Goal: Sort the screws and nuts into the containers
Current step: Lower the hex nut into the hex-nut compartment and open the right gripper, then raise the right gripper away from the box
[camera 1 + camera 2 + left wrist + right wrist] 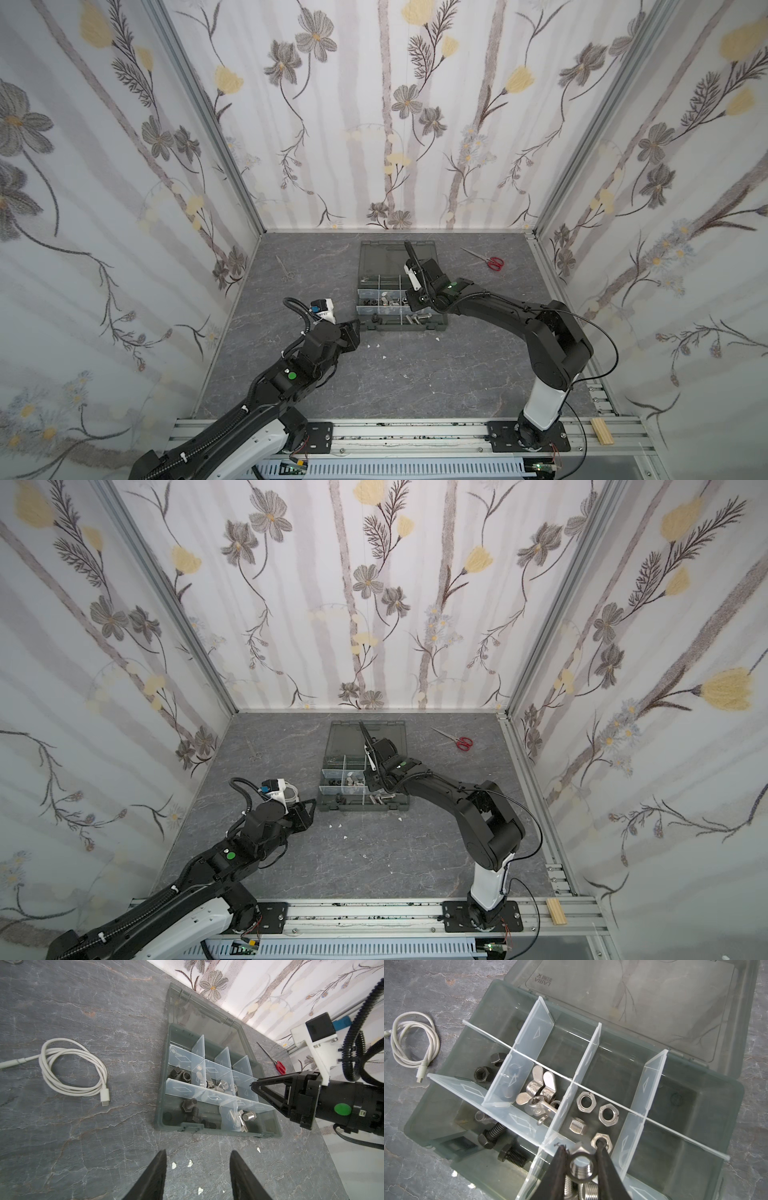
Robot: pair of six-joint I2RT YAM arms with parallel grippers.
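Right gripper (580, 1145) sits at the lower middle of my right wrist view, its dark fingers (558, 1172) set narrow and pinching a silver nut (581, 1164) from both sides. That nut's threaded bore faces the wrist camera, so its axis runs along my fingers rather than across them. It hangs over the pale divider (517, 1122) between two compartments (593, 1126) of the organizer case (737, 1095). Just under it, at the bottom edge, silver screws (589, 1191) show threaded shafts running up the frame.

My left gripper (198, 1151) hangs at the bottom of the left wrist view, fingers well apart with nothing between them. It is over the table (83, 1126), just short of the case's near wall.

At the lower left of the right wrist view, two black screws (492, 1135) lie in the near row. One points its shaft to the upper right, the other to the right. Past the divider, four silver nuts (608, 1113) lie in the middle row, three flat with bores up and one tipped on its side. Left of them lie wing nuts (537, 1093), then black nuts (482, 1074). Farther on, the lid (654, 1001) lies open. In both top views, scissors (494, 262) (464, 742) lie beyond, to the right of the case.
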